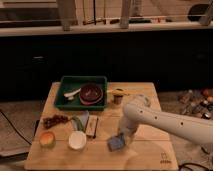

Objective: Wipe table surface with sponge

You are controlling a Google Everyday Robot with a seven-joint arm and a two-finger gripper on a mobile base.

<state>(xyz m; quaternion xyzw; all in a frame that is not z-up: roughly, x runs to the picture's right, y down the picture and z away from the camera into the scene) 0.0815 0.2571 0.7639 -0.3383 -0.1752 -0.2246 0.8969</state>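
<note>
The gripper (122, 136) hangs low over the front middle of the table surface (145, 156), its fingers clamped narrow on the upper right edge of the sponge (115, 144). The sponge lies slightly askew on the wood, a little right of the table's midline and set back from the front edge. The white arm (160, 120) reaches in from the right, crossing above the right side of the tabletop.

Open wood lies in front of and to the right of the sponge, running out to the front edge and the right front corner, where a small dark mark (164, 161) sits. To the left the room is tighter: a white cup (77, 140) stands near the sponge, and a pale narrow block (91, 128) lies just behind the cup. At the back left, a green tray (82, 78) holding a dark red bowl (91, 93) takes up that corner, well apart from the sponge.
</note>
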